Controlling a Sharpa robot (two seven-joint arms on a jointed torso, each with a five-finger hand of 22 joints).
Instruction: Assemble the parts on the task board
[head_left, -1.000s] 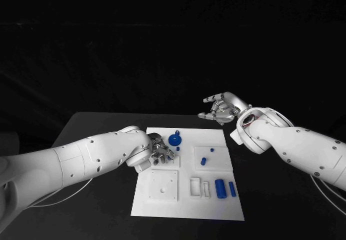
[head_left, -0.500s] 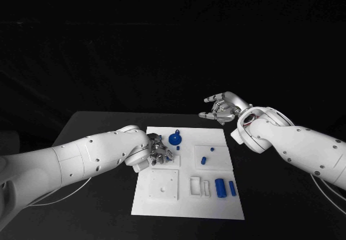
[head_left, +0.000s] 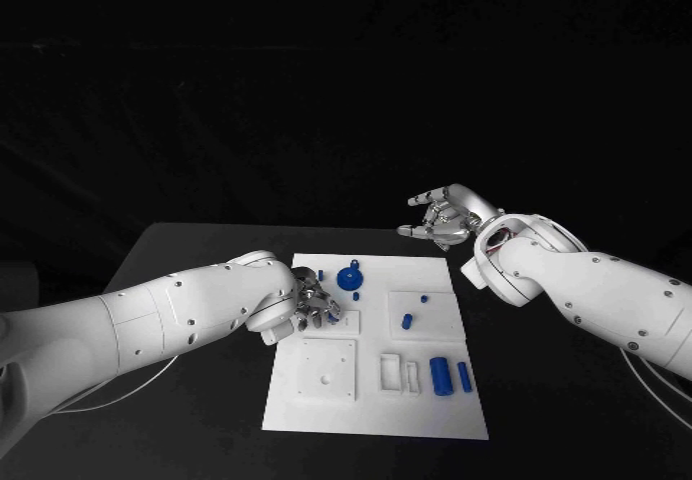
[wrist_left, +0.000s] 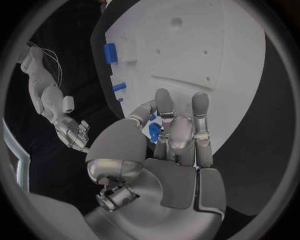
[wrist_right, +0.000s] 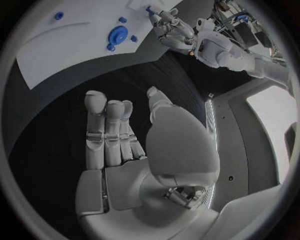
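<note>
The white task board (head_left: 433, 420) lies in the middle of the black table. My left hand (head_left: 309, 308) hovers over the board's left side and pinches a small blue part (wrist_left: 154, 131) between thumb and fingers. A round blue part (head_left: 352, 279) stands just beyond that hand. Two small blue pegs (head_left: 407, 321) (head_left: 426, 297) sit on a raised square plate to the right. Two blue cylinders (head_left: 440, 377) (head_left: 464, 376) lie near the right edge. My right hand (head_left: 444, 218) floats past the board's far right corner, its fingers apart and holding nothing.
A raised white square block (head_left: 327, 370) with a hole sits on the near left of the board, with two white upright pieces (head_left: 391, 372) beside it. Black table surrounds the board on all sides.
My left hand has drawn back slightly toward the board's left edge, still holding the small blue part. The right hand has barely moved.
</note>
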